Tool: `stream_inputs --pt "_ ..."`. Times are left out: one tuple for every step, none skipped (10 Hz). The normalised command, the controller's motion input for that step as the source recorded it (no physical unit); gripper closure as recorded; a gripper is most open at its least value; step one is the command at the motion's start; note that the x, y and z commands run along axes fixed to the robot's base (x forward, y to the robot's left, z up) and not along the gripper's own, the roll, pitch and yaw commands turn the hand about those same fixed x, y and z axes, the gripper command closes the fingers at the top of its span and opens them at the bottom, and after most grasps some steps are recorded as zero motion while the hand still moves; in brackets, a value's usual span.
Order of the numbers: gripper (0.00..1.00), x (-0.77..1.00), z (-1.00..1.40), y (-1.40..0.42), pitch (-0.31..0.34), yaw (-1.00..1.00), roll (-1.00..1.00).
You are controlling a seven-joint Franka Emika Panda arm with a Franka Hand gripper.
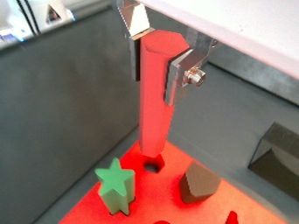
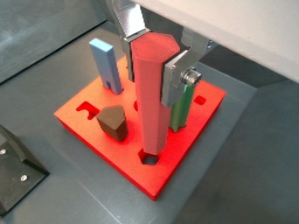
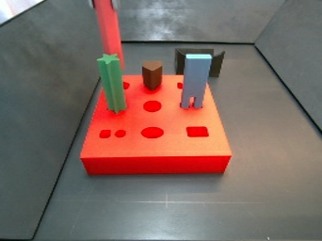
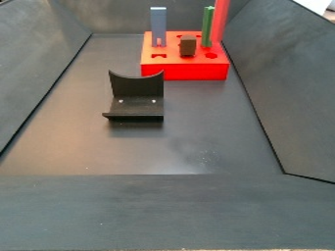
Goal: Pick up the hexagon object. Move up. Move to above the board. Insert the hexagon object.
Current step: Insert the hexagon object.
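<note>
My gripper [image 1: 156, 74] is shut on the upper end of the hexagon object [image 1: 153, 105], a long salmon-red bar held upright; it also shows in a wrist view [image 2: 152, 96]. The bar's lower end hovers above a dark hole [image 2: 149, 159] near a corner of the red board [image 2: 100, 144]. In one side view only the bar [image 3: 107, 28] [image 4: 220, 18] shows above the board [image 3: 151, 151] [image 4: 183, 71]; the gripper is out of frame there.
On the board stand a green star-topped peg [image 1: 114, 185] [image 3: 111, 85], a short dark brown peg [image 2: 112, 121] [image 3: 152, 75] and a blue piece [image 2: 105, 66] [image 3: 197, 80]. The fixture [image 4: 135, 98] stands on the grey floor. Grey walls enclose the floor.
</note>
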Motion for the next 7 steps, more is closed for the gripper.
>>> stream_inputs --pt "1.00 0.27 -0.27 0.00 0.000 -0.02 -0.05" --pt "1.00 0.05 -0.25 0.00 0.000 0.00 0.00" --pt "1.00 0.00 -0.31 0.00 -0.003 0.06 0.04" --pt "1.00 0.00 -0.38 0.00 0.000 0.17 0.10" --pt "1.00 0.02 -0.36 0.02 0.000 0.09 0.07" --pt "1.00 0.00 -0.28 0.01 0.000 0.01 0.02" --pt "1.00 0.00 -0.16 0.04 0.000 0.00 0.00"
